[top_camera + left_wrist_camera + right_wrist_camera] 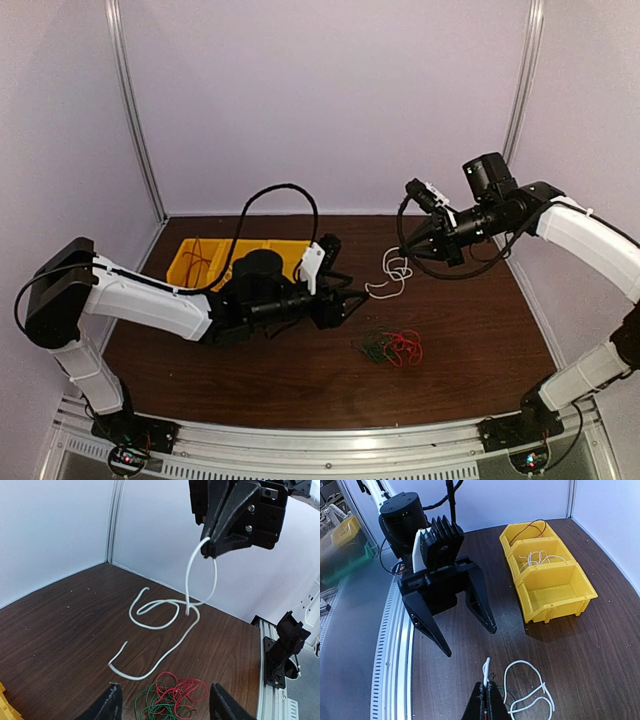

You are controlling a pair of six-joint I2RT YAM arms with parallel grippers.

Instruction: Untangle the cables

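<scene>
Above the dark table (480,340) our right gripper (207,550) pinches the seemingly limp, light white cable (188,587) by its end; our left gripper (470,642) gapes.

red-green cables (175,694) cut off at left wrist view's bottom, yellow bins (195,260) partly behind left arm (150,300)

Dark wood table (480,330). Row of yellow bins (180,268) at back left. Right of the bins: white cable (388,285), loops hanging above wood; nearer front, red-green cable tangle (390,347).

Pale walls (330,100), dark wooden table (470,340)
</scene>
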